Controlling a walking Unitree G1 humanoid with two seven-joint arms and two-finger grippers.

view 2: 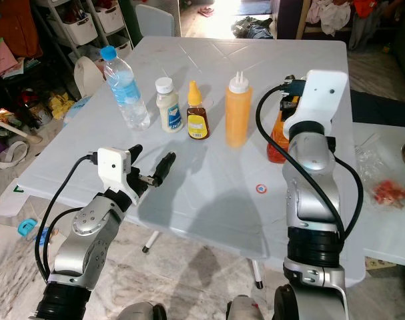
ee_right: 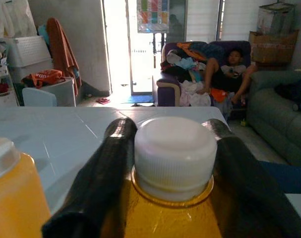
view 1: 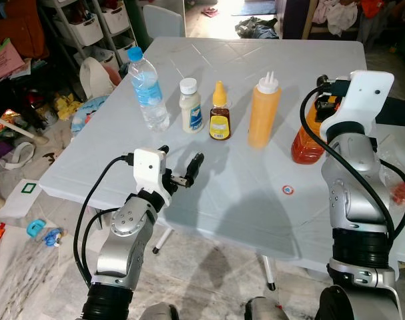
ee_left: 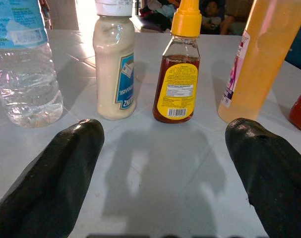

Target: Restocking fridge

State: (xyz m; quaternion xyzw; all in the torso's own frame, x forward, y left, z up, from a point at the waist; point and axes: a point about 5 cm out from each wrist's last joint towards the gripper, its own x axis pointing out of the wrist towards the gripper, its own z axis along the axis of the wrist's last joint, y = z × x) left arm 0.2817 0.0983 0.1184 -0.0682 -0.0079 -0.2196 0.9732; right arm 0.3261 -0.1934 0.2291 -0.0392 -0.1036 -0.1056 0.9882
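White plastic makes up the counter (view 1: 309, 87) that carries everything I have to restock, so I'll go through it from the biggest piece down. My right claw (ee_right: 172, 163) is clenched on the neck of the orange juice bottle (view 1: 306, 137) at the right of the head view, one finger on each side just under its white cap (ee_right: 175, 151); it looks full, so I judge it heavy and liable to swing, and a hold lower on the body might be steadier than the neck. Next is the water bottle (view 1: 147, 87) at the upper left, thin clear plastic that I expect to dent under a hard squeeze; its blue label is too blurred for me to read. The tall orange squeeze bottle (view 1: 263, 110) in the middle looks soft-walled and smooth, so I'd take it round the waist, gently. The mayonnaise bottle (ee_left: 114, 64) has a blue label I read as mayonnaise, upside down. Smallest is the honey-coloured syrup bottle (ee_left: 177, 69) with a yellow cap, yellow label and barcode, print too fine to read; likely light and tippy. My left claw (ee_left: 165, 163) hangs released, low over the counter just in front of those last two.
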